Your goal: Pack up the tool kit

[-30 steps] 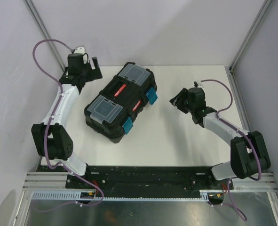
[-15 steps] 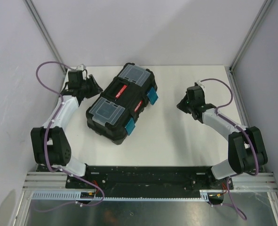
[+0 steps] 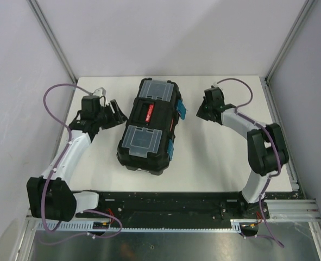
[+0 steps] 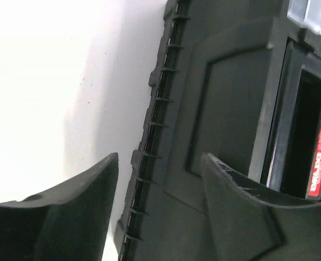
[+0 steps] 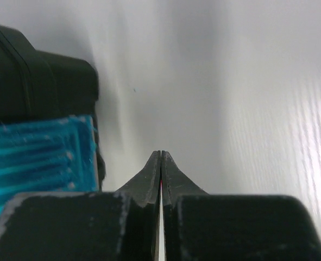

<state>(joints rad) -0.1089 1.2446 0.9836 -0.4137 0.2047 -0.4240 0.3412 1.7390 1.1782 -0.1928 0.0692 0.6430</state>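
Handling now: closing-up stage, I judge; the toolbox (image 3: 149, 126) has its lid down and no screwdrivers show in any view (inside or not, cannot tell).
Toolbox place: middle of the table (image 3: 220, 163), long side running away from me, handle (image 3: 149, 111) on top between the two clear compartments.
Latches: far blue latch (image 3: 181, 110) and near blue latch (image 3: 171, 145) both on the box's right side; they seem to stick out, so probably not snapped home.
Left gripper (image 3: 115, 113): fingers partway apart, holding nothing, at the box's left (hinge) side; touching or just short, cannot tell.
Right gripper (image 5: 160, 155): fingers pressed together, empty, just beside the far blue latch, not on it.
Next move (my guess): nudge the right fingertips onto the far latch and push it flat, with the left bracing the opposite wall so the box does not slide.
Needs: a firm, straight push, then the same on the near latch.
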